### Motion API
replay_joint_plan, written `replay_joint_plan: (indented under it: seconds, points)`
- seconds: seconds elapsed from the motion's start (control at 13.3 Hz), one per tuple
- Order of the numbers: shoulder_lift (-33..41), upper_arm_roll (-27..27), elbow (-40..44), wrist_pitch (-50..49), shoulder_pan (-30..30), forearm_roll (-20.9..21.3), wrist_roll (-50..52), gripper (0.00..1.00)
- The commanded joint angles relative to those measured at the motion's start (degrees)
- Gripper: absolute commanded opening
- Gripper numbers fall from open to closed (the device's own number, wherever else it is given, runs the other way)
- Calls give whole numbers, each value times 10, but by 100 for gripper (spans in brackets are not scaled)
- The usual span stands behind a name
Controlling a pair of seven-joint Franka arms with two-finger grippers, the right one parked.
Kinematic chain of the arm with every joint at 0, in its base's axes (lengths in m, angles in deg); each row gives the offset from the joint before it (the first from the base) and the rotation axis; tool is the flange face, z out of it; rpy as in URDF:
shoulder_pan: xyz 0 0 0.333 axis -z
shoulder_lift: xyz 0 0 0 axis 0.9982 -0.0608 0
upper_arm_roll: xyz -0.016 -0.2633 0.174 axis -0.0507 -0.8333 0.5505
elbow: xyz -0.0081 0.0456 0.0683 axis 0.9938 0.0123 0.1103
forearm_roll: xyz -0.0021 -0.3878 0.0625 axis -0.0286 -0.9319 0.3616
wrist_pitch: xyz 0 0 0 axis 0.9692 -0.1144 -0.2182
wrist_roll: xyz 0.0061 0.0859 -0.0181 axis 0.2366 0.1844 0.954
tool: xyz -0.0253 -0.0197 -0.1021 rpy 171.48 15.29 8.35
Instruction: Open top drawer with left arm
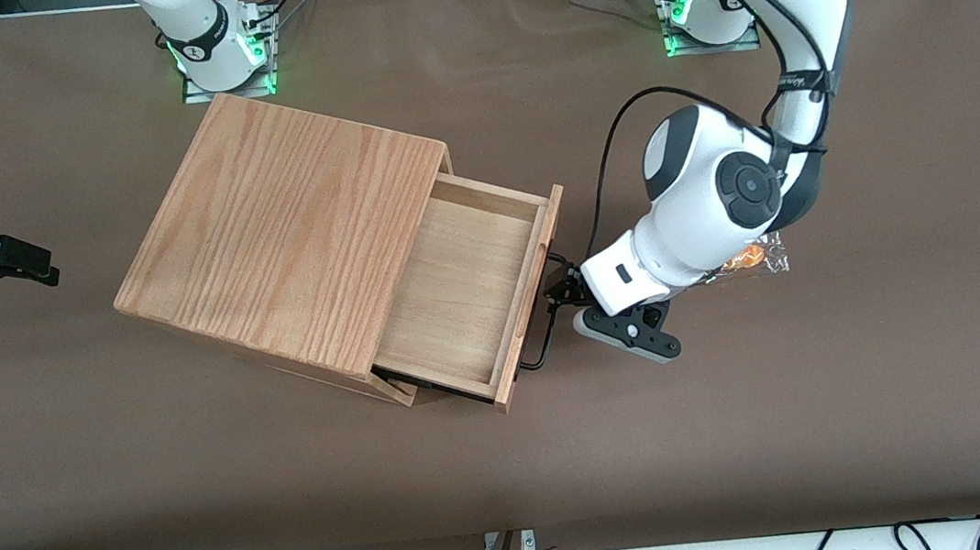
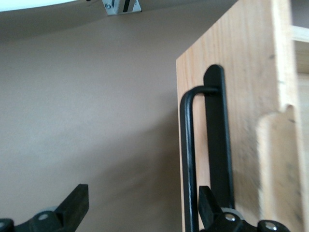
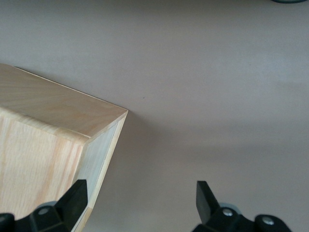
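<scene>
A: Looking from the front, where is the top drawer (image 1: pixel 465 296)?
B: Pulled well out of the wooden box (image 1: pixel 283 243) on the table (image 1: pixel 201 492), its pale floor bare. The left arm (image 1: pixel 711 194) has its gripper (image 1: pixel 558 290) at the black handle (image 1: pixel 543 333).

A: And the left wrist view?
B: The gripper's (image 2: pixel 140 212) fingers (image 2: pixel 72 208) are spread apart; one lies between the handle bar (image 2: pixel 188 159) and the drawer front (image 2: pixel 241 121).

Orange packet (image 1: pixel 751 259) half-hidden under left arm (image 1: pixel 702 195)
</scene>
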Motion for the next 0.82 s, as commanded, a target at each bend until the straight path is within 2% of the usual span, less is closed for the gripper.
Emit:
replay_joint_plan:
  seconds: [0.0, 0.22, 0.38, 0.45, 0.6, 0.75]
  points:
    - [47, 4, -3, -71, -19, -31, -19, 100]
    - [98, 20, -6, -168, -42, -27, -16, 100]
    - [123, 36, -6, -240, -82, -17, -24, 100]
    - [136, 35, -6, -274, -104, 6, -24, 100]
    - [164, 37, -7, -320, -120, 79, -25, 100]
    - [184, 37, -6, -364, -132, 126, -26, 100]
